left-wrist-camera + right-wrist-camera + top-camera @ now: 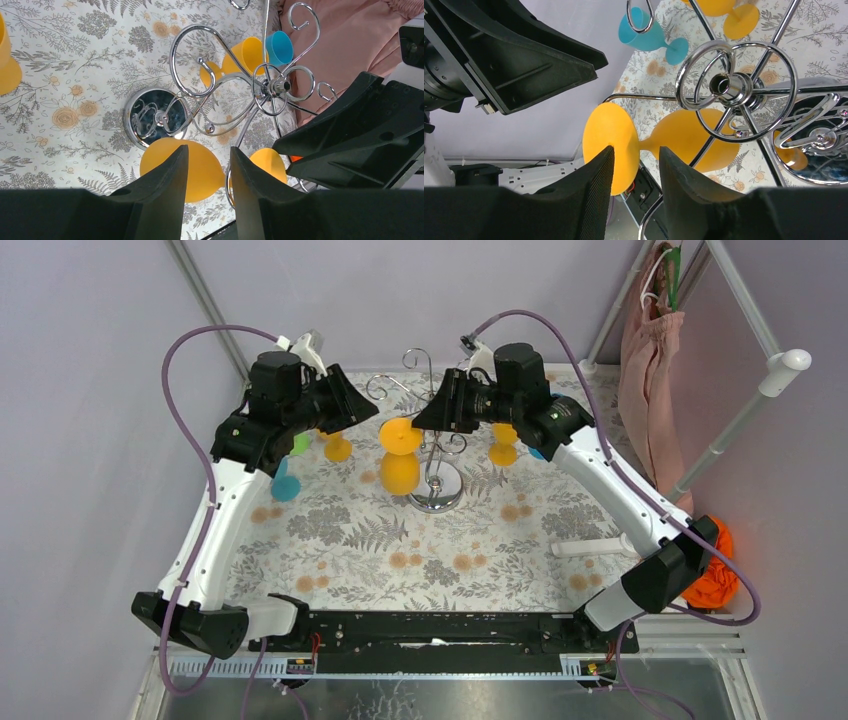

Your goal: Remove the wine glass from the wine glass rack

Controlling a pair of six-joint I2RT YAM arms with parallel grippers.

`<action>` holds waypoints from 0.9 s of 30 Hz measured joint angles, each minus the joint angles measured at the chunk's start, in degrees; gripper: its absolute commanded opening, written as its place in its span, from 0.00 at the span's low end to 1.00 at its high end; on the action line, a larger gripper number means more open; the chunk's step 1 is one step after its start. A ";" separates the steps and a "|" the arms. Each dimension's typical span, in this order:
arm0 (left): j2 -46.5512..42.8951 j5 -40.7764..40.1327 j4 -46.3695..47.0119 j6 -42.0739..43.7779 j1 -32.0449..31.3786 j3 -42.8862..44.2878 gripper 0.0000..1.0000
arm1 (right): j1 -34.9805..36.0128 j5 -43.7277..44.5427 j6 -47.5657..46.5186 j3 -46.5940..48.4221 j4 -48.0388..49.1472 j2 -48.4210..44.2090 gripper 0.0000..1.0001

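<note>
An orange, opaque, plastic-looking wine glass (pixel 400 472) hangs bowl-down from the silver wire wine glass rack with a round mirror base (pixel 437 492). It is on the arm at about 8 o'clock from the central pole in the top view, with its flat foot caught in the scroll wires above.

The right gripper (pixel 637 149) is partly open and has hold of nothing. In its wrist view the glass's thin stem lies just beyond the gap, towards 12 o'clock. The left gripper (pixel 208 150) is likewise parted and empty, with the glass just past its tips.

The glass is probably light and stiff, and less breakable than real glass, though its smooth skin could slip. The stem just under the foot looks like the surest hold, since the foot's flare would stop it sliding through. The rack looks slender and may tip, so the glass likely needs sliding outward along the wires, not tugging down. A teal plastic goblet (pixel 644 35) stands on the floral tablecloth (pixel 450 560) nearby.
</note>
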 measured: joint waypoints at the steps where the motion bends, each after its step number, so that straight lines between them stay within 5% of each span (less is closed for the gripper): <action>1: 0.00 0.00 0.02 0.00 0.00 -0.09 0.43 | 0.00 -0.09 0.00 0.17 -0.09 0.22 0.40; 15: -0.26 -0.04 0.46 0.02 0.00 -1.70 0.43 | 0.44 -2.75 1.75 0.59 -0.33 1.29 0.22; 23: -0.31 -0.07 0.83 0.07 0.00 -2.10 0.43 | 0.66 -4.52 5.75 0.50 1.11 1.29 0.00; 27: -0.31 -0.04 0.87 0.26 0.00 -2.12 0.43 | 0.81 -4.68 10.01 -1.46 3.96 0.96 0.00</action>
